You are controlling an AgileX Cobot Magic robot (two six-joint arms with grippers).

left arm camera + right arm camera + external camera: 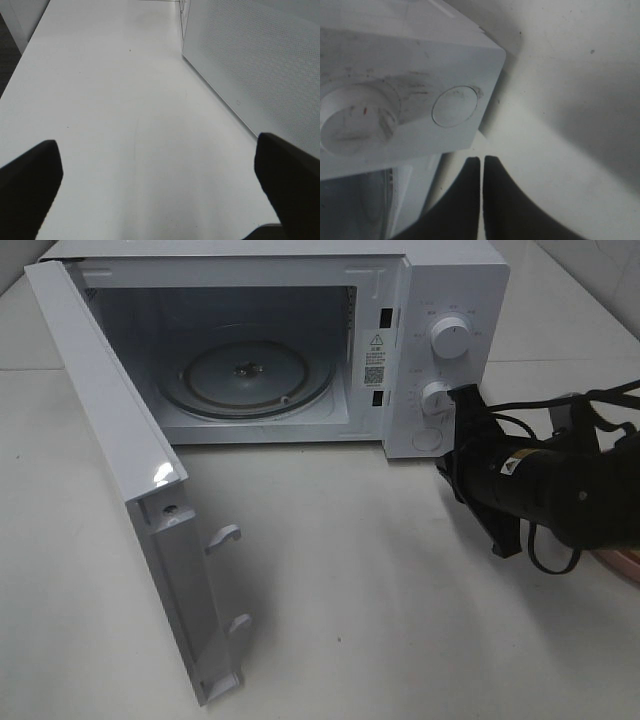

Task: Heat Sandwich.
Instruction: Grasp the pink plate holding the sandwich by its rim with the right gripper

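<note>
- The sandwich is not showing in any view, so its heading and long axis cannot be told. (A pinkish rim (627, 567) is peeping out under the right arm, but whether that is its plate is unclear.)
- The microwave (440, 280) is standing on the worktop (380, 590) with its door (120, 440) swung wide and its glass turntable (250, 375) lying bare.
- The right hand (481, 162) is hovering just before the control panel, near the lower knob (436, 398) and the round button (454, 106). Its fingers are pressed almost together and are pinching nothing.
- The left hand (157, 150) is hanging spread wide and empty over bare worktop, beside a perforated white panel (260, 65).
- Likely risks: the right hand, sitting this close, could be nudging the knob and starting an empty oven. With the sandwich unseen, an arm swinging back could be knocking it off the worktop.
</note>
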